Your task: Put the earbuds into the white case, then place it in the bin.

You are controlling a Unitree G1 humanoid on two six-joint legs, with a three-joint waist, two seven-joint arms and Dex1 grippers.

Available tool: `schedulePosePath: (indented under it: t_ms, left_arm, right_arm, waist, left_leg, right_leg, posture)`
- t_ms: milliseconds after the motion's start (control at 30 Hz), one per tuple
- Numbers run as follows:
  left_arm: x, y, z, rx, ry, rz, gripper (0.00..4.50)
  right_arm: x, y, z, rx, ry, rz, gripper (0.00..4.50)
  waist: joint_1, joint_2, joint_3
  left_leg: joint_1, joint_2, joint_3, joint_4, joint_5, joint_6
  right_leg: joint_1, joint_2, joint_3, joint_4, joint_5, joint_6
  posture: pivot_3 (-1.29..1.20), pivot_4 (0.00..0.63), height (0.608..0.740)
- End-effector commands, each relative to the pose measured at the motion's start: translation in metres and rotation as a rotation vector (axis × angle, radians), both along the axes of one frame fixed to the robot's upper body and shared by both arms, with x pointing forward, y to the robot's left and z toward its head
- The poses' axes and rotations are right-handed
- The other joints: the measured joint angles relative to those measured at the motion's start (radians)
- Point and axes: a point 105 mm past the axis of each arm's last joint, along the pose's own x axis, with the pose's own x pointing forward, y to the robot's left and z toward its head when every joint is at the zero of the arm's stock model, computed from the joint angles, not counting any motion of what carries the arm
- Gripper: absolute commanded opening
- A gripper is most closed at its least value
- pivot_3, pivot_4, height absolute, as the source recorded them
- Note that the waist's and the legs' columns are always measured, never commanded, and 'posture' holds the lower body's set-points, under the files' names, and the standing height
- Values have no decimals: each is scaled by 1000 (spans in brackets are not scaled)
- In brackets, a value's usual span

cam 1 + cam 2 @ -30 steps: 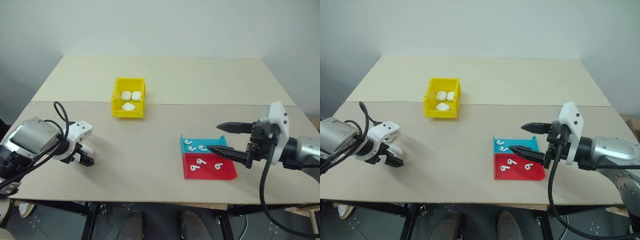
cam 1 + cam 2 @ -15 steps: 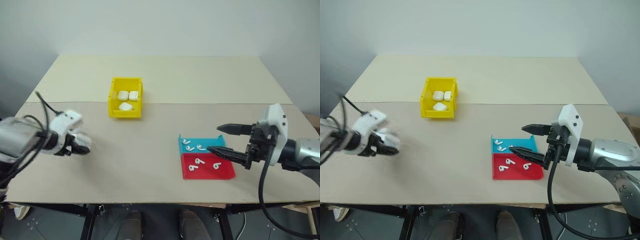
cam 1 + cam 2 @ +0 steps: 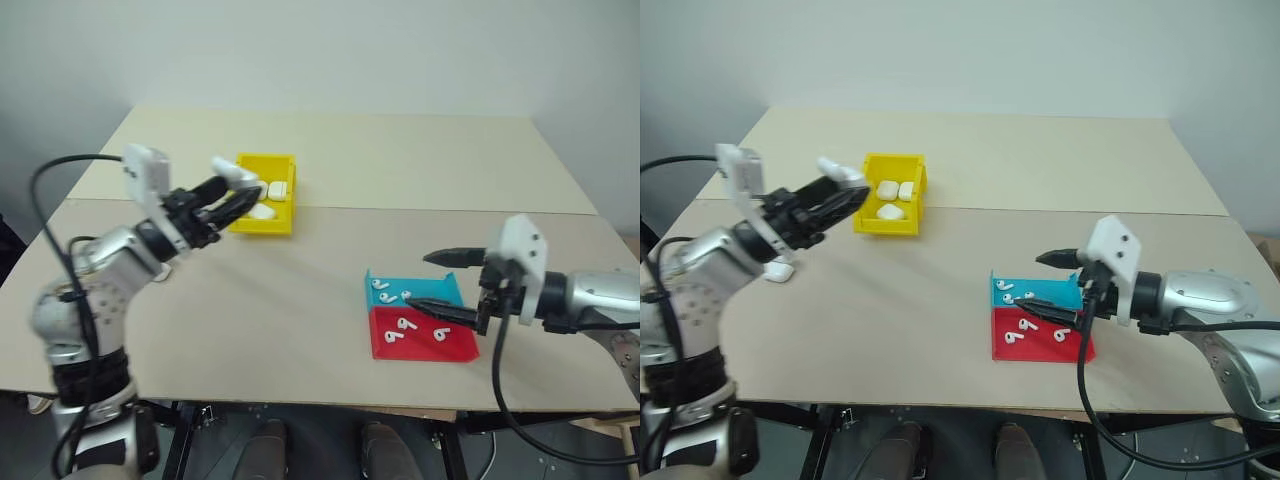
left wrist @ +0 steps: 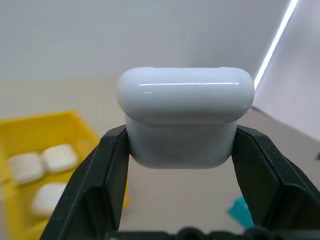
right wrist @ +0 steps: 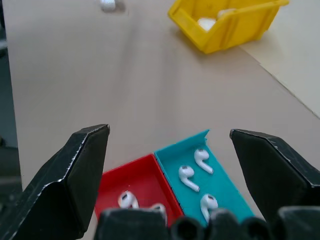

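My left gripper (image 3: 226, 189) is shut on the white case (image 4: 185, 117), lid open, and holds it in the air just left of the yellow bin (image 3: 285, 222). The bin holds three more white cases (image 4: 47, 197). My right gripper (image 3: 418, 280) hangs open low over two flat trays, nothing between its fingers. Several earbuds lie loose there: some in the teal tray (image 5: 227, 197), such as one earbud (image 5: 187, 176), and others in the red tray (image 3: 460, 348), such as one (image 3: 396, 325).
A small white thing like another case (image 3: 780, 271) lies on the table near the left arm. Bare tabletop (image 3: 300, 290) stretches between the bin and the trays. The trays sit near the table's front right edge.
My left gripper has lifted from the table's front left and swung up and right to beside the bin, now showing the white case in its fingers. The right gripper stays over the trays.
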Motion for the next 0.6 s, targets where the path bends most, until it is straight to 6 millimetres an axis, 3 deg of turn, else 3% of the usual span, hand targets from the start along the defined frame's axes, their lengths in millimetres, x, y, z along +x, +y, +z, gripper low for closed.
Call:
schedulePosePath:
  t_ms: [33, 133, 267, 367, 467, 600]
  left_arm:
    - [-18, -37, 6, 26, -142, -253, 2782]
    - [-36, -67, -1, 47, -213, -492, 2782]
    - [-51, -88, -5, 52, -281, -688, 2782]
    - [-58, -96, -3, 33, -326, -764, 2782]
    - [-63, -97, 0, -7, -320, -806, 2782]
    - [-71, -96, -6, -11, -312, -812, 2782]
  right_arm:
    - [1, 1, -2, -143, -5, 17, 4500]
    - [-4, 3, -10, -253, 32, 56, 4500]
    - [-8, 1, -20, -368, 70, 96, 4500]
    - [-9, -4, -32, -524, 1, 158, 3924]
    - [-9, -13, -44, -649, -47, 234, 2956]
    - [-1, -23, -53, -774, -116, 326, 2956]
  waist:
    - [-4, 0, 0]
    - [-13, 0, 0]
    - [-16, 0, 0]
    - [-16, 0, 0]
    - [-17, 0, 0]
    - [-20, 1, 0]
  left_leg:
    - [0, 0, 0, 0, 0, 0]
    - [0, 0, 0, -1, 0, 0]
    - [0, 0, 0, -1, 0, 0]
    - [0, 0, 0, 0, 0, 0]
    - [0, 0, 0, 0, 0, 0]
    - [0, 0, 0, 0, 0, 0]
  right_leg:
    - [-1, 0, 0, 0, 0, 0]
    - [-1, 0, 0, 0, 0, 0]
    - [-1, 1, 1, 0, 0, 0]
    - [0, 0, 0, 0, 0, 0]
    - [-1, 1, 0, 0, 0, 0]
    - [-1, 1, 1, 0, 0, 0]
  posture:
    - [0, 150, 740]
    - [0, 150, 740]
    - [0, 150, 740]
    - [0, 150, 740]
    - [0, 150, 740]
    - [0, 150, 740]
